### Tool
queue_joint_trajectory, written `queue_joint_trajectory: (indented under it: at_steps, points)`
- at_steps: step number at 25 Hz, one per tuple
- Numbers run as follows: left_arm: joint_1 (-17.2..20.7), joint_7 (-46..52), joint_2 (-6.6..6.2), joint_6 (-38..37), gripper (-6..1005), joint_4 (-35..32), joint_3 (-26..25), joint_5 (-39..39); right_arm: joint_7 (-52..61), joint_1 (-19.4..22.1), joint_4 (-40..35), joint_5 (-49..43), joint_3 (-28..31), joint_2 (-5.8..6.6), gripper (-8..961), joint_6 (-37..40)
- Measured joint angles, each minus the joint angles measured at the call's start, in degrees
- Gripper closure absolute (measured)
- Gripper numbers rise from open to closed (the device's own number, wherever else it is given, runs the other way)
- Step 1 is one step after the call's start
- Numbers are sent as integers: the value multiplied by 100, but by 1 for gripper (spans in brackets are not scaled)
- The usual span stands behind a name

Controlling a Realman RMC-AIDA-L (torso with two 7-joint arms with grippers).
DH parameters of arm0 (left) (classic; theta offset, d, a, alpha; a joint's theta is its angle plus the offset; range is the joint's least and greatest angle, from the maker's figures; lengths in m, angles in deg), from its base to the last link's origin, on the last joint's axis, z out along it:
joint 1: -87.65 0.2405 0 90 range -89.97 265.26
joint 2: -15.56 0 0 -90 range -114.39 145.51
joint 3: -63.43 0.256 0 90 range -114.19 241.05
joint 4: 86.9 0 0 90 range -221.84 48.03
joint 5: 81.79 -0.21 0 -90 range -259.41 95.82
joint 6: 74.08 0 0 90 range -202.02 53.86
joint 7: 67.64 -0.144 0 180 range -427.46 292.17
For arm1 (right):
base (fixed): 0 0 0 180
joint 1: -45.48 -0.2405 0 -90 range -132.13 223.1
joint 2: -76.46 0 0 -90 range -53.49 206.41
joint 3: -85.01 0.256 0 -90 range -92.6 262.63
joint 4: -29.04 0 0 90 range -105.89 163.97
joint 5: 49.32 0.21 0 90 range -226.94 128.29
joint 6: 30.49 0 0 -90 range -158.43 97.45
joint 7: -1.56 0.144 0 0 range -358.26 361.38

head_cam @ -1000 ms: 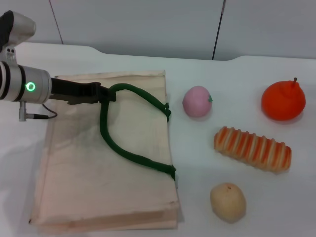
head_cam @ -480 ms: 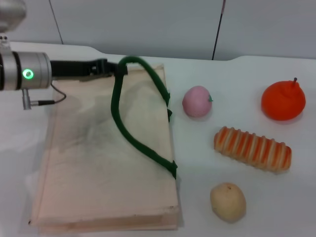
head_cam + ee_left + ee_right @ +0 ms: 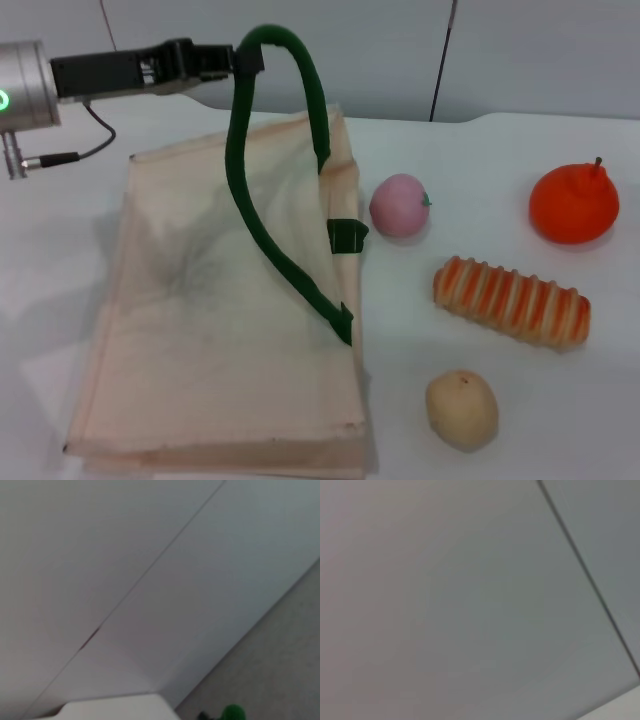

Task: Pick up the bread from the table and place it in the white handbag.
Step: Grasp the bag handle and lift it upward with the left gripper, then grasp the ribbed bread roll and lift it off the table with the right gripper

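While our left gripper [image 3: 245, 58] pinches the handle [image 3: 262, 190] up off the handbag [image 3: 200, 330], we've got the bread [image 3: 511, 301] lying on the table [image 3: 560, 420], right of the bag.

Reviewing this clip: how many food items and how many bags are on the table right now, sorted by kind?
Bread: 1
Pink round fruit: 1
Orange fruit: 1
Tan potato-like lump: 1
White handbag: 1, its green handle lifted by the left gripper
Total: 5
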Motion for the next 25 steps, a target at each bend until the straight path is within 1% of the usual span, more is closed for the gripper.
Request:
queue_joint_trajectory:
  at_steps: [2, 4, 6, 9, 15, 21, 25]
  points:
    - [28, -54, -31, -215, 879, 1, 0, 150, 112, -19, -24, -130, -204, 3, 71, -117]
    - [38, -87, -70, -423, 879, 9, 1, 255, 232, -28, -116, -349, -415, 7, 71, -406]
    - [28, -108, -97, -535, 879, 29, 6, 286, 300, -33, -342, -661, -637, 10, 71, -867]
    - [6, -111, -102, -584, 879, 36, 9, 261, 395, -76, -718, -1106, -944, 15, 71, -1430]
    - [-80, -73, -157, -892, 878, 40, 9, 270, 757, -195, -1587, -2245, -2002, 53, 71, -2400]
    - [-54, -45, -160, -887, 877, 48, 8, 254, 752, -252, -1717, -2705, -2667, 71, 71, -2837]
    - [-54, -45, -161, -881, 877, 53, 8, 254, 736, -289, -1732, -2983, -3158, 50, 71, -2801]
